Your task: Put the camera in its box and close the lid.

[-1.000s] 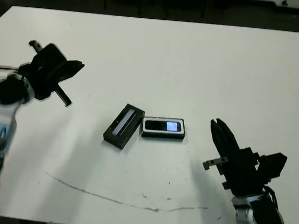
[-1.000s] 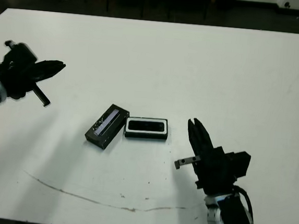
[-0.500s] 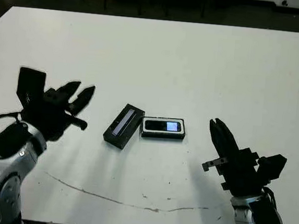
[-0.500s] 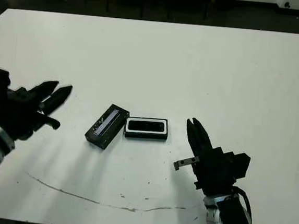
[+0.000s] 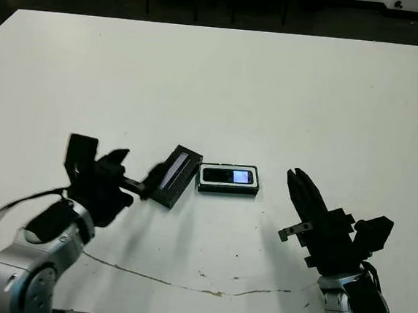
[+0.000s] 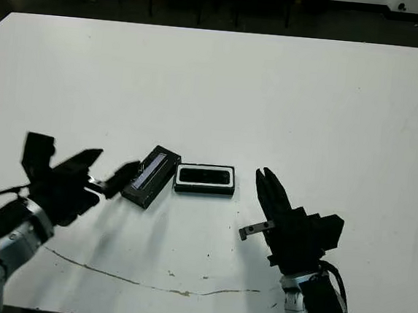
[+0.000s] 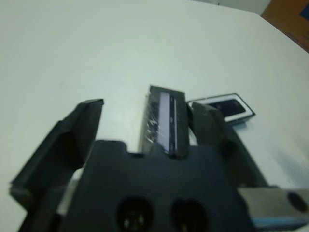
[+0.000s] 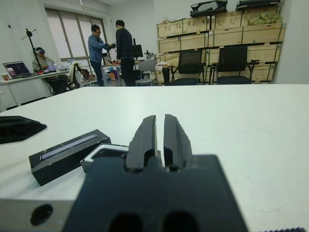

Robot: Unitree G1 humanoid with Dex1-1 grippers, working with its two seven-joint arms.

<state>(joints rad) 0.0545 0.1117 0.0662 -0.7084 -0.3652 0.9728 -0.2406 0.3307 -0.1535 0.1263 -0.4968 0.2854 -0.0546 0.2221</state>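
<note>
No readable text anywhere; camera (image 5: 228, 176) screen glows (marks too small).

White tabletop (image 5: 288, 90) with a thin brownish scuff line (image 5: 183, 280) on its near part, and past its far edge two standing people (image 8: 108, 50), one seated person at a laptop (image 8: 14, 68), black office chairs (image 8: 231, 63) and stacked wooden crates (image 8: 227, 36).

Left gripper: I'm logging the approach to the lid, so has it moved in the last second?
Yes. The left gripper has swung from far out on the robot's left in toward the lid, which has not shifted; its open fingers are still short of the lid.
</note>
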